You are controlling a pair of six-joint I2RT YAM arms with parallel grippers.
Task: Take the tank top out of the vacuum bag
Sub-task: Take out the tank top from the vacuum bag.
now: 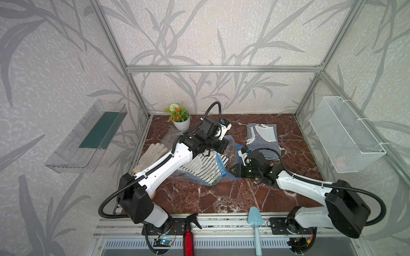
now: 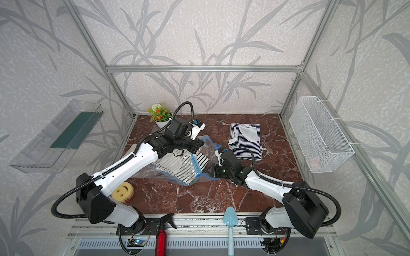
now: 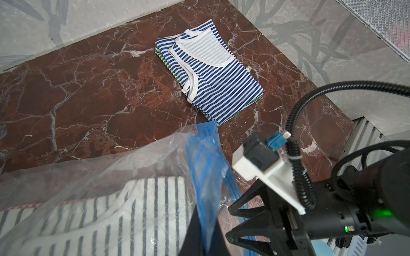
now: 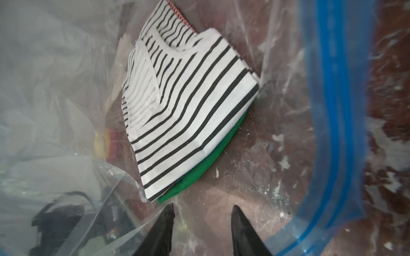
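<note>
Two grippers, left gripper [image 3: 206, 232] pinching vacuum bag [image 3: 133, 168] edge, right gripper [image 4: 203, 208] half-parted, holding nothing

2 top views overhead — 2 wrists near vacuum bag [image 4: 339, 88]

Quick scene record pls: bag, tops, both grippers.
vacuum bag: centre of table, mouth held up
inside bag: black-striped tank top, folded, on a green garment
outside bag: blue-striped tank top, folded on table
left gripper: shut on the bag's blue zip edge
right gripper: open, at the bag mouth, holding nothing
</note>
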